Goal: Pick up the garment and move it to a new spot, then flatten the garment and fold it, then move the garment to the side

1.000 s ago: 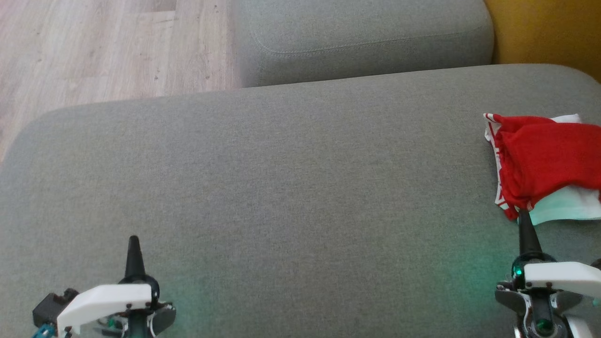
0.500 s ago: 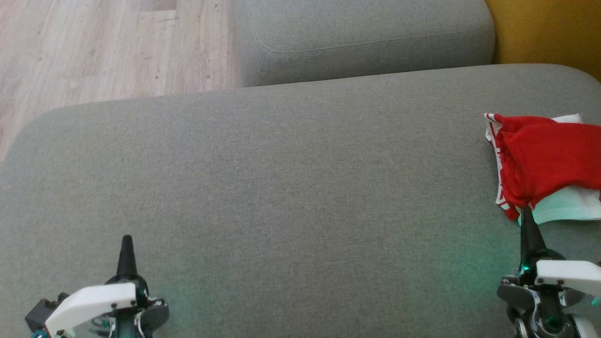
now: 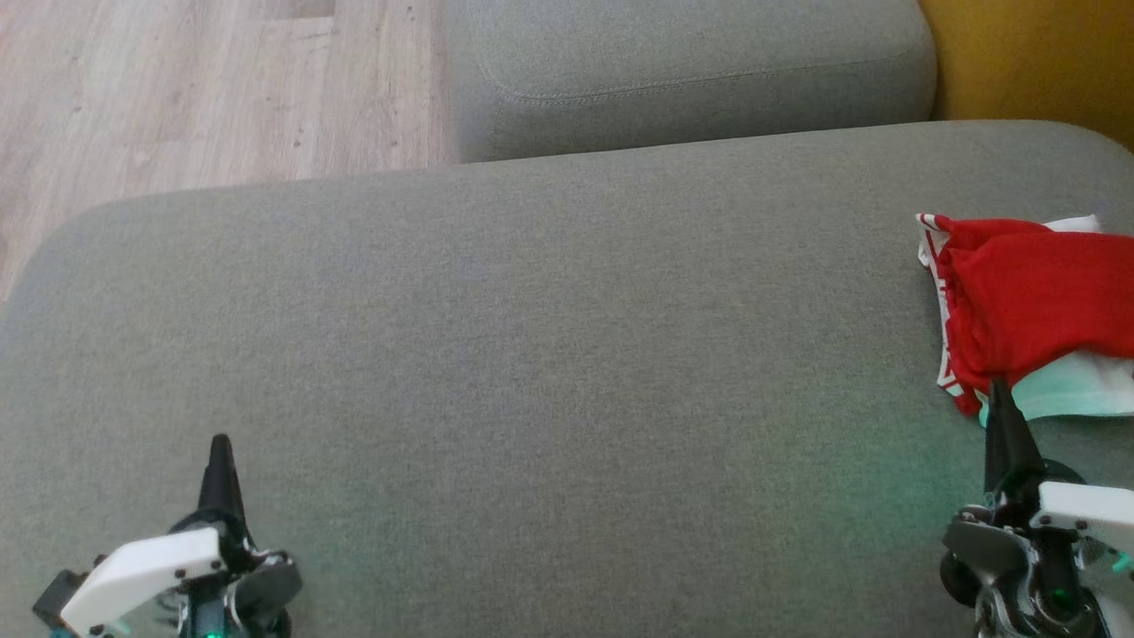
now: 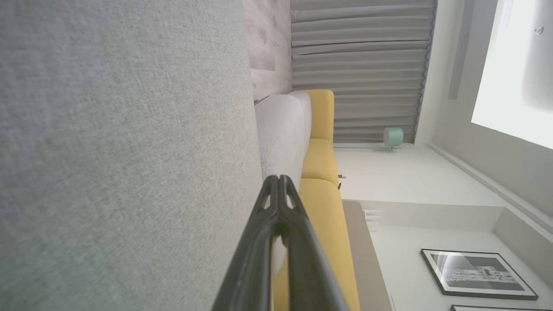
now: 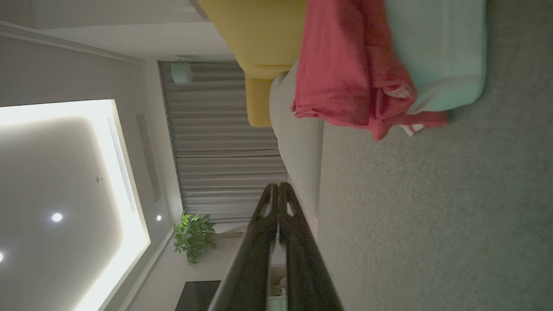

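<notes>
While the red garment [image 3: 1036, 306] lies bunched on a pale cloth [image 3: 1076, 397] at the right of your cushion [image 3: 532, 354], your left gripper [image 3: 219, 443] and right gripper [image 3: 998, 390] are both pinched shut, empty.

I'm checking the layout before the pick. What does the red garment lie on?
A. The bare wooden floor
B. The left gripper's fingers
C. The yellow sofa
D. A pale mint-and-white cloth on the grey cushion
D: the red garment lies partly over a pale mint-and-white cloth, whose edges show beneath it, at the right side of the grey cushion.
</notes>
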